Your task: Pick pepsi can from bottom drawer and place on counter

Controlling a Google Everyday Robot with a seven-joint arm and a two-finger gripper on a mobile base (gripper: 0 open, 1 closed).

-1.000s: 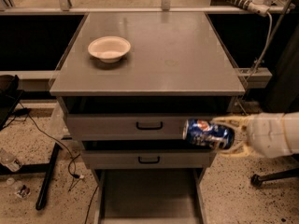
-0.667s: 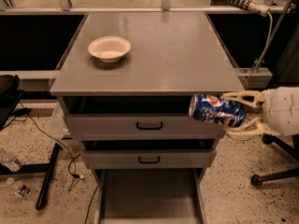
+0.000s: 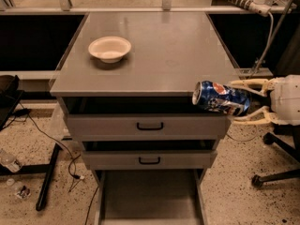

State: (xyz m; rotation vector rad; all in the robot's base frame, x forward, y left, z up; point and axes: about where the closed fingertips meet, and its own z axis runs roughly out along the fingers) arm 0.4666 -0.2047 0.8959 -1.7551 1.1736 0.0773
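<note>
End effector (image 3: 232, 102) just off the right front corner of the bench (image 3: 173, 50), clamped on the can (image 3: 219, 98), which lies sideways with its silver end toward the bench. Raised within the last second from the level of the top drawer front (image 3: 150, 125) up to the front edge of the bench. Bottom drawer (image 3: 150, 198) under the bench open, floor bare. Pick apparently done; remaining, by judgement: slightly more height, then inward over the bench and down.

My gripper (image 3: 233, 103), over at the right edge of view, has skinny cream-coloured fingers (image 3: 248, 82) on a chunky rounded white wrist (image 3: 287, 100).
</note>
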